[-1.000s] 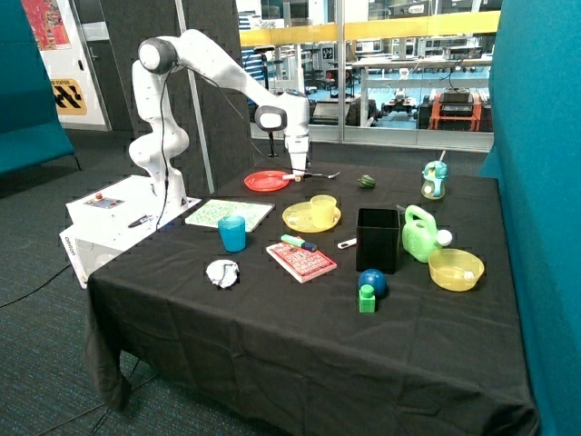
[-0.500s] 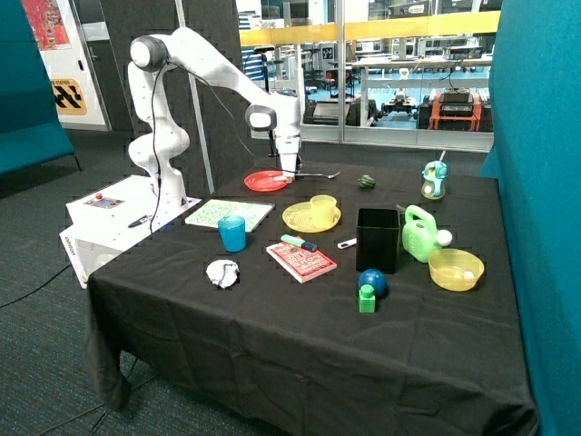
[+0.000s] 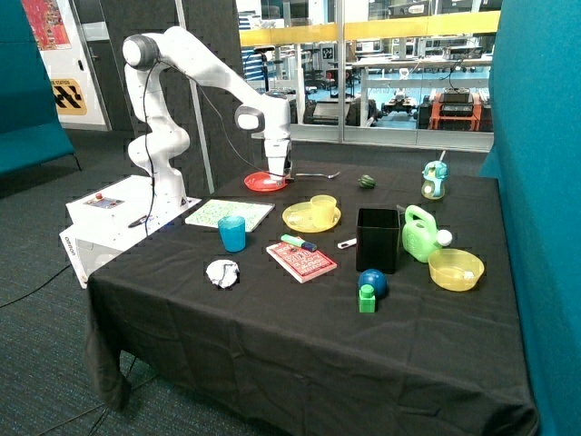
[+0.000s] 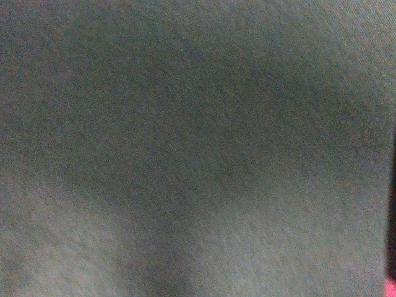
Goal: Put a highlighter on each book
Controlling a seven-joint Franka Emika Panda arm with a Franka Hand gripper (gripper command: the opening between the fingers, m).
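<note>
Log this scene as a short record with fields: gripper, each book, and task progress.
gripper: gripper low over the red plate; fingers unclear
red book: green highlighter lying on its far edge
white book: nothing on it, blue cup beside it
progress: one book done, white book not yet

The outside camera stands off one corner of the tabletop (image 3: 272, 318), a little above it, looking across the black cloth toward the arm (image 3: 195, 54) at the far side and the glass wall behind. It takes in the whole tabletop. The wrist camera sits very close to a dim grey surface that fills its picture, so nothing recognisable is shared between the two views.
</note>
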